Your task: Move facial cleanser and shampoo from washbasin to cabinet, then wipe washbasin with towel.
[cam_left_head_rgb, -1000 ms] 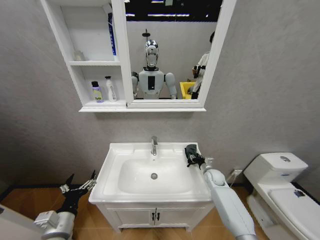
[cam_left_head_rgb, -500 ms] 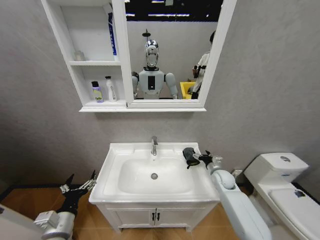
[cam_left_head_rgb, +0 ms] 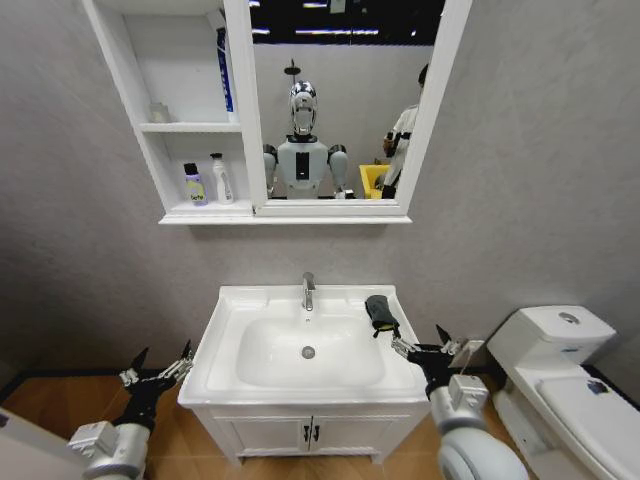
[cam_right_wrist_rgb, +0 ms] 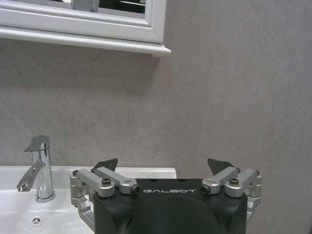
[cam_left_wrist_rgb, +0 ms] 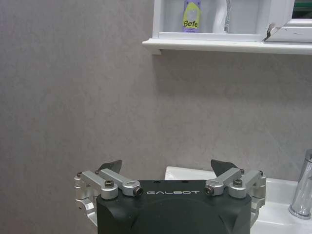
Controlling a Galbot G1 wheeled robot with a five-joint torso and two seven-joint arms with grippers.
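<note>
since a moment ago my right pincer (cam_left_head_rgb: pixel 427 349) has let go of the towel (cam_left_head_rgb: pixel 381 312) and pulled back off the washbasin (cam_left_head_rgb: pixel 228 343); it now sits released beside the right rim. i see the towel lying on the basin's back right ledge. two bottles (cam_left_head_rgb: pixel 206 181) stand on the cabinet (cam_left_head_rgb: pixel 190 126)'s lowest shelf. left pincer (cam_left_head_rgb: pixel 155 375) waits low, fingers spread.

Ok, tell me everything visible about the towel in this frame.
The towel is a small, dark, almost black cloth, folded into a rumpled bundle. It lies on the flat right rim of the washbasin, beside the bowl and right of the tap. Nothing grips it: the right pincer hangs open in front of it, apart from it.
</note>
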